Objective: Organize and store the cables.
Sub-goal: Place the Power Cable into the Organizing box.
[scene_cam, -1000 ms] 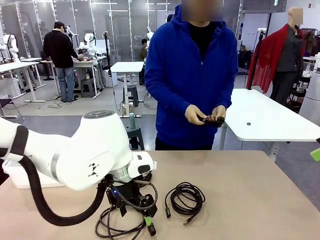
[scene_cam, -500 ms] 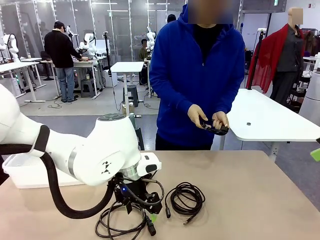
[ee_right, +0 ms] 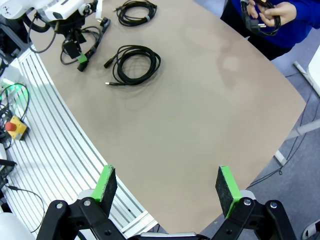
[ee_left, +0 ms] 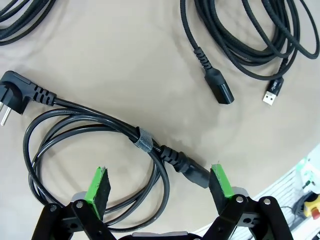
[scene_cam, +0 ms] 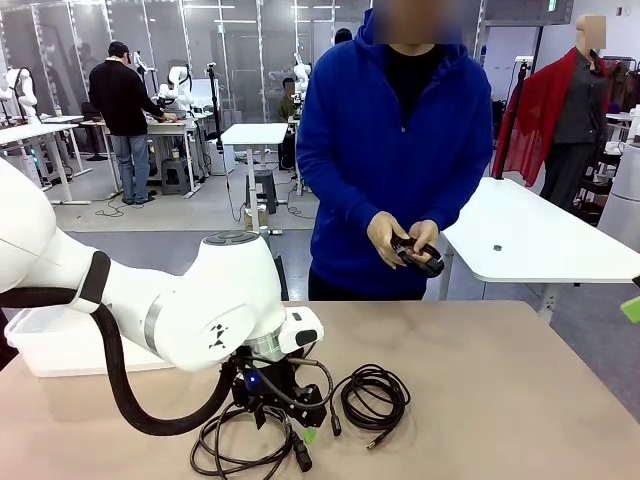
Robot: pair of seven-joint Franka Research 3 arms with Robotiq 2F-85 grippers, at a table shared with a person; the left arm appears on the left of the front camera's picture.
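My left fingers point(ee_left: 100, 189) are spread wide and hold nothing. They hang right over the thick cable point(ee_left: 75, 112), one finger over the inside of its round coil and the other outside it. I think I am set like this so I can come down and pinch the coil near its little grey strap point(ee_left: 144, 140). The strap keeps the loops together, so that looks like a good place to grab. I cannot tell if one finger already touches the black end piece.

The thick cable lies flat on the desk point(scene_cam: 500, 380), near my edge. Its plug point(ee_left: 15, 92) sticks out to one side of the coil.

A thin cable point(scene_cam: 375, 395) lies just beside the thick cable, also wound in a ring, with its two small ends poking out. It does not touch the thick one. Another cable point(ee_right: 135, 11) lies on the far side of the thick cable.

A white bin point(scene_cam: 40, 345) sits near the thick cable, behind my arm. I guess the cables go in there.

Across the desk from the thick cable, the person's hands point(scene_cam: 405, 245) hold a cable and seem to be winding it.

My right fingers point(ee_right: 106, 184) are wide apart too, with nothing in them, high up and well away from the thick cable. I think they wait there to stay out of the way.
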